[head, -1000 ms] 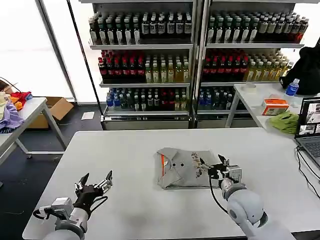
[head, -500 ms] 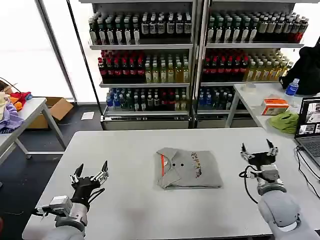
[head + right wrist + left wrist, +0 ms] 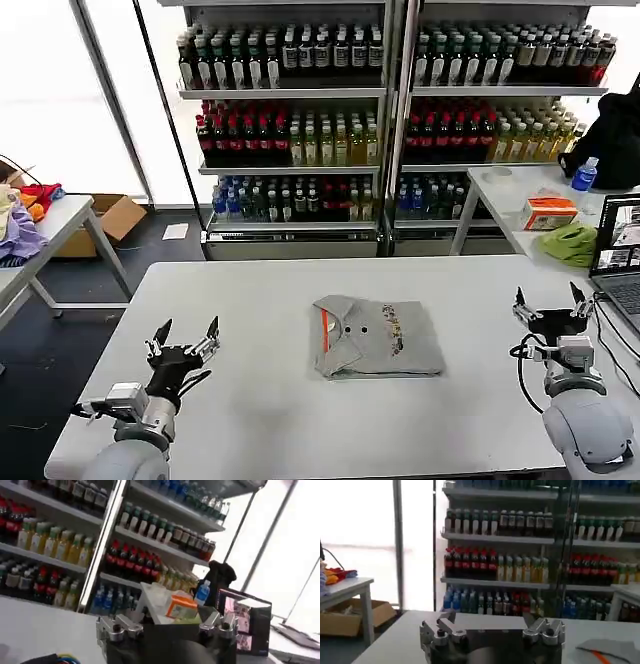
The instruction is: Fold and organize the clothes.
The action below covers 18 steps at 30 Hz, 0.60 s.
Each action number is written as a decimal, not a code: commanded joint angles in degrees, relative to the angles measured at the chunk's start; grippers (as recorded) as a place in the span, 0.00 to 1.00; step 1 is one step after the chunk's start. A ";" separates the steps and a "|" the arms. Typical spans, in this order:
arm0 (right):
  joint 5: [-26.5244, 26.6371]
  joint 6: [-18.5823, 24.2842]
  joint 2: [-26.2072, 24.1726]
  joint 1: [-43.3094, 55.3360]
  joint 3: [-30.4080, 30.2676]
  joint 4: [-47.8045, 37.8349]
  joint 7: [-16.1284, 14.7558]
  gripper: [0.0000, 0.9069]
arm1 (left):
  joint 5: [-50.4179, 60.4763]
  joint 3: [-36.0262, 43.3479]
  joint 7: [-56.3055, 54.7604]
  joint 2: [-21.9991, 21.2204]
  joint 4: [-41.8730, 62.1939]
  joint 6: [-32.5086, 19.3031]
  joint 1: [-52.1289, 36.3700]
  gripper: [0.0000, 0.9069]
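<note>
Bottle shelves behind table; folded T-shirt central; left gripper, right gripper flank it, fingers apart.

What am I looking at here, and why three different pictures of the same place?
This is a two-armed robot standing at a white table. The big picture comes from a camera on its head, looking down. The other two come from cameras on its wrists, each peering past its own claw toward drink shelves. The left claw hovers open over the table's left side; the right claw hovers open at the right. Neither holds anything. In the middle lies a folded grey T-shirt, print facing up, apart from both claws. A laptop sits at the far right.
</note>
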 commanded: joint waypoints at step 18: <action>4.13 0.09 2.27 -2.80 1.34 3.15 2.86 1.00 | 1.50 -0.69 5.16 0.93 -1.18 -1.02 2.18 1.00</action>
